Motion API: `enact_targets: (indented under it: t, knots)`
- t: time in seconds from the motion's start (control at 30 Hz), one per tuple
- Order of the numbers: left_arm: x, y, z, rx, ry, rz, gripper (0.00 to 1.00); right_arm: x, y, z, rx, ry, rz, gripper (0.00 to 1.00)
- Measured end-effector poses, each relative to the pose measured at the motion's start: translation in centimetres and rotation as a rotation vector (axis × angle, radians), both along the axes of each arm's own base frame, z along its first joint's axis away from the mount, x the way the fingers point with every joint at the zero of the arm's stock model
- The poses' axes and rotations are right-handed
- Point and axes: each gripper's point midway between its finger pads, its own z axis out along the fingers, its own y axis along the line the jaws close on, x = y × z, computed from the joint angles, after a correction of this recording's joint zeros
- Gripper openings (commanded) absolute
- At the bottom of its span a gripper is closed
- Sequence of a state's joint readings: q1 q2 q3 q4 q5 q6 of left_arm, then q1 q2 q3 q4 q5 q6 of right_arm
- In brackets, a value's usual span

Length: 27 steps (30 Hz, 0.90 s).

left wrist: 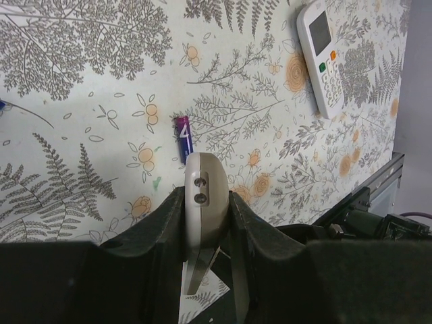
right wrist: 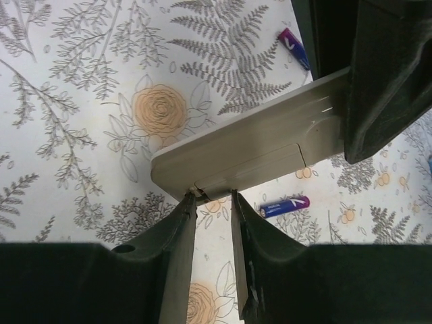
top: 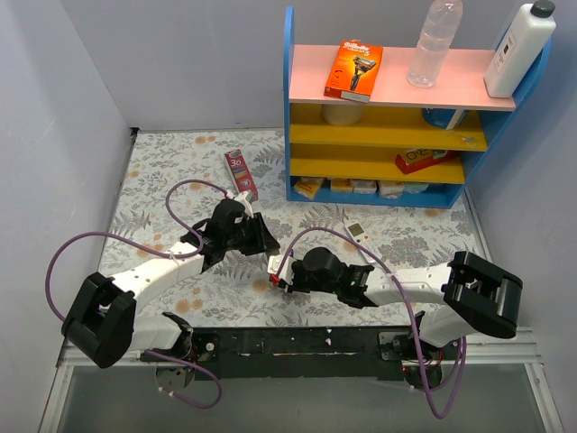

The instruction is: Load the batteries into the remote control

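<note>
My left gripper point(left wrist: 206, 200) is shut on the grey remote control point(left wrist: 204, 192), seen end-on with two small holes facing the camera. In the right wrist view the remote control point(right wrist: 256, 145) is held above the table, back side showing, with its battery cover seam visible. My right gripper point(right wrist: 212, 196) is open a narrow gap, its tips against the cover's end edge, nothing between them. One of the batteries point(right wrist: 285, 205), blue-purple, lies on the table below the remote and another point(right wrist: 295, 48) lies farther off. A battery point(left wrist: 183, 137) also shows past the remote's end. From above, both grippers point(top: 270, 262) meet mid-table.
A second white remote point(left wrist: 322, 57) with a screen and coloured buttons lies face up on the floral cloth point(top: 162, 198). A blue shelf unit point(top: 290, 108) with boxes and bottles stands at the back right. A red box point(top: 242, 173) lies by its left side.
</note>
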<state>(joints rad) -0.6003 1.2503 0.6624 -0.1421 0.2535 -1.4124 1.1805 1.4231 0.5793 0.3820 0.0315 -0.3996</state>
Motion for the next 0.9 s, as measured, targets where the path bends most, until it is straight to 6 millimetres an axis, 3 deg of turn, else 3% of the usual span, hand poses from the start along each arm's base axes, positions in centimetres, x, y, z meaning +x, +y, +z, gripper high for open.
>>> enact_targets:
  t: [0.8, 0.9]
  knots:
    - [4.0, -1.4, 2.3, 0.012, -0.103, -0.011, 0.0, 4.6, -1.4, 1.9, 0.015, -0.255, -0.187, 0.26]
    - [2.2, -1.7, 1.3, 0.023, -0.029, -0.067, 0.0, 6.4, -1.1, 4.6, 0.092, -0.335, -0.259, 0.25]
